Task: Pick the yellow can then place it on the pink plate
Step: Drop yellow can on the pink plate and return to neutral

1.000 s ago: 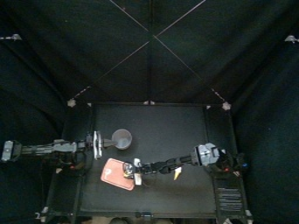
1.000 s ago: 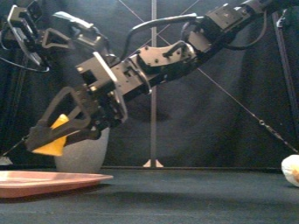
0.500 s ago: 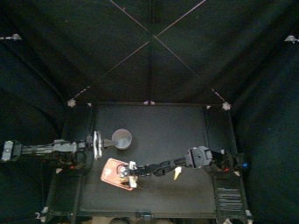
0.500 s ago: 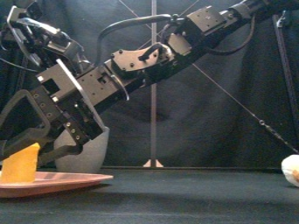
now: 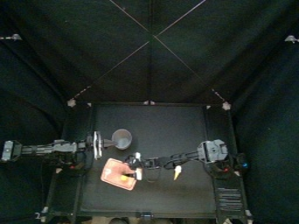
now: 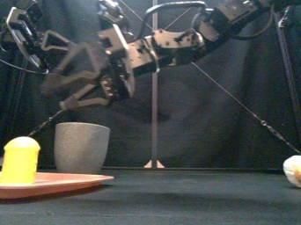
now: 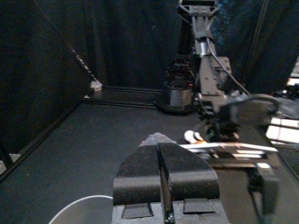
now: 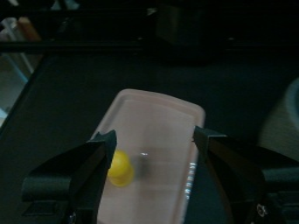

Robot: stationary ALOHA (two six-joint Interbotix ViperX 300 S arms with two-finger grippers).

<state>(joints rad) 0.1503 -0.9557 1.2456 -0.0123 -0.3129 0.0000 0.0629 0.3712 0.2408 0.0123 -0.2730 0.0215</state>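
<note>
Set down — yellow can (image 6: 20, 160) upright on pink plate (image 6: 73, 182).

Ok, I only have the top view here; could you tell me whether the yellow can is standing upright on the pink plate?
Observer: Yes, the front view shows the yellow can standing upright on the pink plate.
Operator: Thank you. Is the right gripper clear of it?
Observer: The right gripper hangs above the can with a gap between them, its jaws open and empty.
Operator: And is the left gripper open or shut?
Observer: Its own wrist view shows the left gripper with jaws shut together, holding nothing.
</note>
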